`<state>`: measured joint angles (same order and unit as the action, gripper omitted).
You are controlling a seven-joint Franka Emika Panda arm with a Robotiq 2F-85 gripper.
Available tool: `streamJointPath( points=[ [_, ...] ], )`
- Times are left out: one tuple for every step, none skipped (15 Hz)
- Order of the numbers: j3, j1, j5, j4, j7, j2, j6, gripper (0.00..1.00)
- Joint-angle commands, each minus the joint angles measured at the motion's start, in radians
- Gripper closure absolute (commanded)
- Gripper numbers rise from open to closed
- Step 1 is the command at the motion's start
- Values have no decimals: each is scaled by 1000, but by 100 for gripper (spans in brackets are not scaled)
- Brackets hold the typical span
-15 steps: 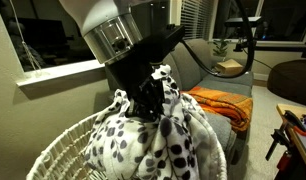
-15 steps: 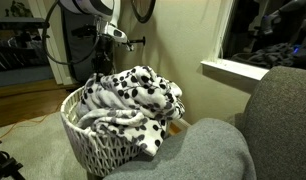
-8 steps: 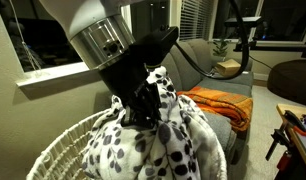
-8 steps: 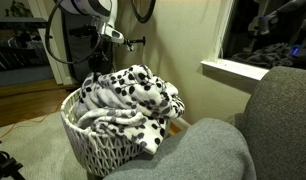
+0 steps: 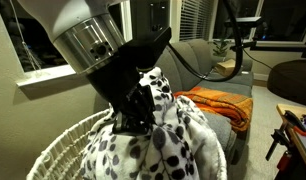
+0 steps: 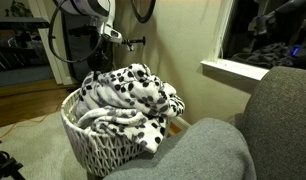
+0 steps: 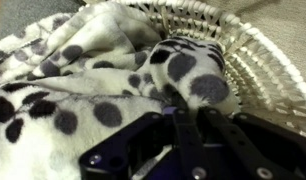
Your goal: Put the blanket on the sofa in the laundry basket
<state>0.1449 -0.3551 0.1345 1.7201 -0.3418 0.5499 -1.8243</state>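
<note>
The fingers point(image 7: 179, 118) pinch a fold of the blanket point(image 7: 83, 70) inside the laundry basket point(image 7: 255, 58).

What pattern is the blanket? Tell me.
The blanket is white with black spots, clearest in wrist view.

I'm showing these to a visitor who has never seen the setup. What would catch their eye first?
The spotted blanket, heaped in the woven laundry basket beside the grey sofa and spilling over its rim. Next, the gripper pinching a bunch of that blanket from above in an exterior view. Behind it an orange blanket lies on the sofa.
</note>
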Motion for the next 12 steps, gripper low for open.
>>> streamJointPath(
  points=[
    [10,-27,13,-55,24,17,77,97],
    [11,-33,16,-64,26,25,81,97],
    [12,-37,20,-71,29,31,86,97],
    [13,-41,22,-78,32,37,91,97],
    [14,-45,22,-87,36,44,97,97],
    [14,-48,23,-93,39,49,102,97],
    [14,-51,24,-99,42,54,107,97],
    [12,-52,24,-102,43,56,111,97],
    [10,-51,23,-105,40,59,113,65],
    [5,-50,23,-105,30,61,111,64],
    [-1,-47,21,-102,17,62,110,58],
    [-7,-44,21,-99,6,62,110,53]
  ],
)
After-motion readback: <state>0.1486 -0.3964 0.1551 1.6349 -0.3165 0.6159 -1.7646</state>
